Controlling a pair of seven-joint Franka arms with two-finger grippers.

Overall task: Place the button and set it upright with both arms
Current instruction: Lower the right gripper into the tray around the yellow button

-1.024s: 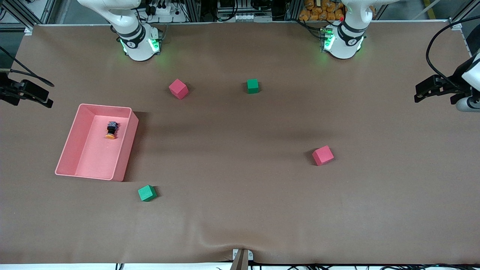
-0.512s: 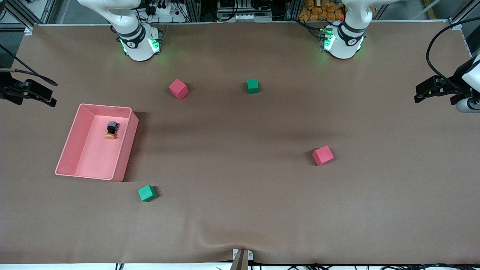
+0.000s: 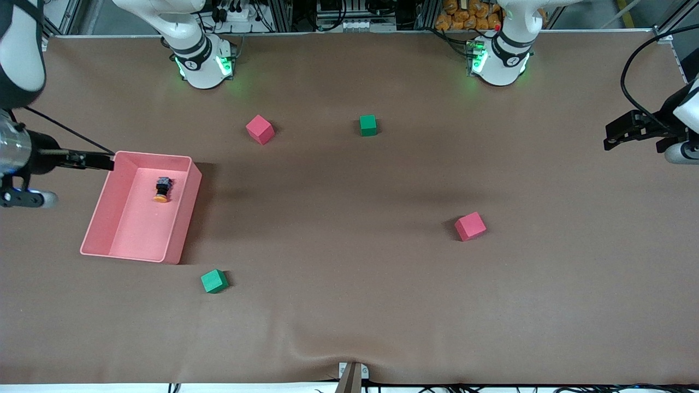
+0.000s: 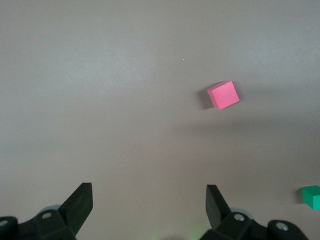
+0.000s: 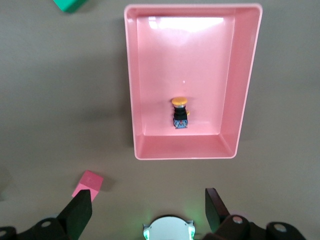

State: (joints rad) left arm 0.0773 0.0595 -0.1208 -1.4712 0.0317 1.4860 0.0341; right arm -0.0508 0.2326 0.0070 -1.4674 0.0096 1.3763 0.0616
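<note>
Two claws, both spread wide, nothing pinched. Button [image 3: 161, 189] lying on its side inside pink tray [image 3: 180, 210], orange cap pointing toward front camera, black body toward the arm bases. Sits in the part of the tray farther from the front camera, clear of the walls, so room for fingers on either side.

Right claw [image 5: 145, 212] hanging high above the counter [image 3: 349, 305] just off the tray's wall that faces the arm bases, wrist camera looking straight down on tray and button. Probably lining up for a top-down pick; spread fingers fit that. Judging by the tipped-over pose, pick comes first, uprighting later.

Left claw [image 4: 150, 202] up in the air well away from the tray, toward the left arm's end, over bare counter with a red cube [image 4: 223, 95] in its view. Waiting, likely for a handover or to steady the button once out.

Loose cubes scattered around tray: red, red [image 3: 259, 129], green [image 3: 368, 125], green [image 3: 213, 281]. None blocking the tray opening.
</note>
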